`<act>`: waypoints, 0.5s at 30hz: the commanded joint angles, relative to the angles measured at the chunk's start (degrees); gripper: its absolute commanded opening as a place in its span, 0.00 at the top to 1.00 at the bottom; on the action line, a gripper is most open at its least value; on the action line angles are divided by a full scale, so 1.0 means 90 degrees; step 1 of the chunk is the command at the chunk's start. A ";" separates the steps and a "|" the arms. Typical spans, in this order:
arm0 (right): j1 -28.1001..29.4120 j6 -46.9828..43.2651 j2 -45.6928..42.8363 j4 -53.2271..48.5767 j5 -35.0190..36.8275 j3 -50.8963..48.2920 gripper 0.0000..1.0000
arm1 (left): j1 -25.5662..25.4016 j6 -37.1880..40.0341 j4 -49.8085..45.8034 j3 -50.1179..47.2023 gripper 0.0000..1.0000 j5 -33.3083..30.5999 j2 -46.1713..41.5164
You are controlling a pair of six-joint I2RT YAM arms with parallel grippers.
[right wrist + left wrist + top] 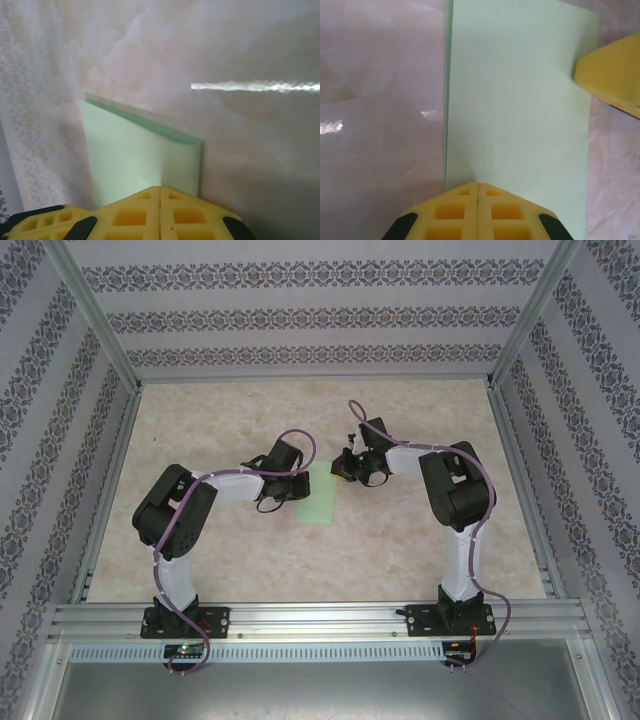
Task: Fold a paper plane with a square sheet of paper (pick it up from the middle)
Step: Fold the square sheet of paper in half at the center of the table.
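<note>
The sheet of paper (321,496) is pale green and folded into a narrow rectangle. It lies mid-counter (240,560), between the two arms. The right wrist view shows its far edge as a darker, slightly curved band, with the right claw (160,189) closed and its tips on the paper. The left wrist view adds a darker strip of lower layer along the left edge. There the left claw (478,186) is closed on the near edge, and a right-claw finger (612,75) touches the far right corner.

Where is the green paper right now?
In the top view, the green paper lies near the middle of the table, between the two hands: the left hand at its left side, the right hand at its far right corner.
</note>
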 commanded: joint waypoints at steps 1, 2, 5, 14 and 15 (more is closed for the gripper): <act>-0.0066 -0.0001 0.0289 -0.0079 0.0367 -0.0137 0.94 | 0.0006 0.0156 -0.0635 -0.0175 1.00 -0.0124 0.0334; -0.0075 0.0004 0.0281 -0.0071 0.0353 -0.0161 0.94 | -0.0002 0.0160 -0.0640 -0.0190 1.00 -0.0124 0.0336; -0.0086 0.0033 0.0094 0.0006 0.0220 -0.0166 0.94 | -0.0002 0.0146 -0.0608 -0.0210 1.00 -0.0114 0.0324; -0.0091 -0.0177 -0.0133 -0.0725 0.0155 0.0839 0.93 | -0.0004 0.0155 -0.0646 -0.0181 1.00 -0.0135 0.0297; -0.0105 -0.0158 -0.0086 -0.0712 0.0174 0.0860 0.93 | -0.0006 0.0149 -0.0637 -0.0190 1.00 -0.0156 0.0291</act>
